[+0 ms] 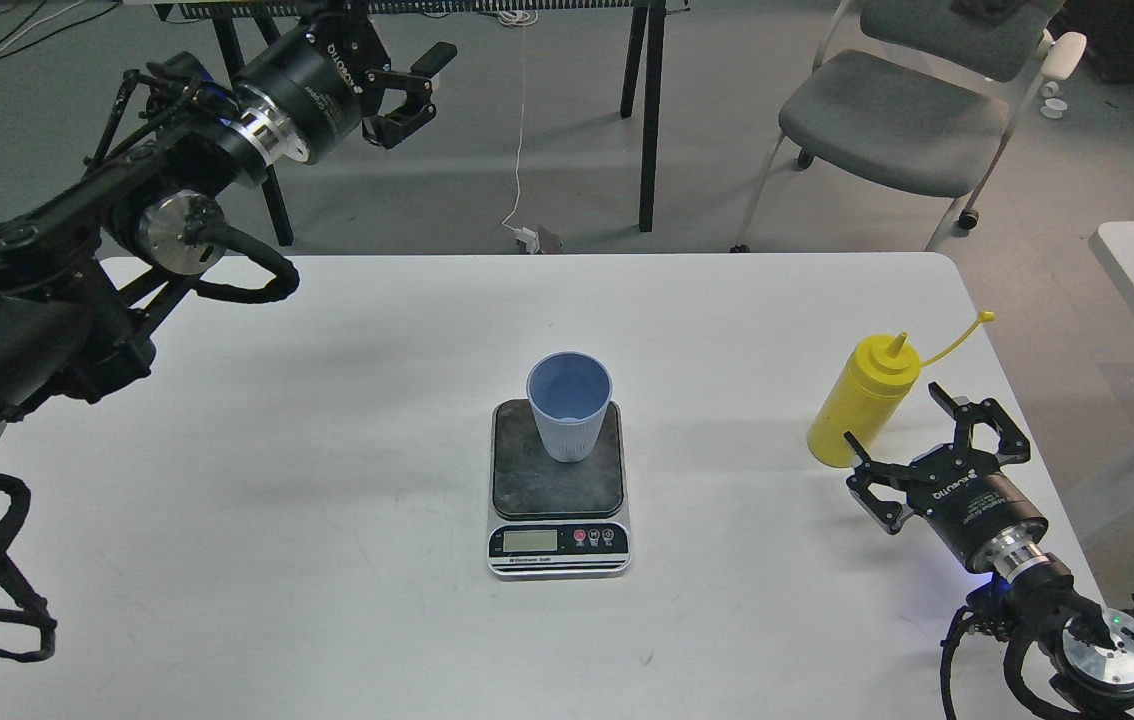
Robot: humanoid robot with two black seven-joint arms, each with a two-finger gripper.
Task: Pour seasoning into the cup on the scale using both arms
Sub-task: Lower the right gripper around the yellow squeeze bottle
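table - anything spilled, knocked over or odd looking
Nothing stands out. The cup sits upright on the scale, the bottle stands upright with its cap strap hanging open, and no spill shows on the table.

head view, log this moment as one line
left gripper: open, raised, empty | right gripper: open beside seasoning bottle | cup: upright on scale | pour: not started

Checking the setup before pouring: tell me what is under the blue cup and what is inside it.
The cup stands upright on the scale, on its dark platform, toward the back. The visible inside shows only blue wall, no seasoning; the very bottom is hidden by the near rim. The platform beneath the cup is covered.
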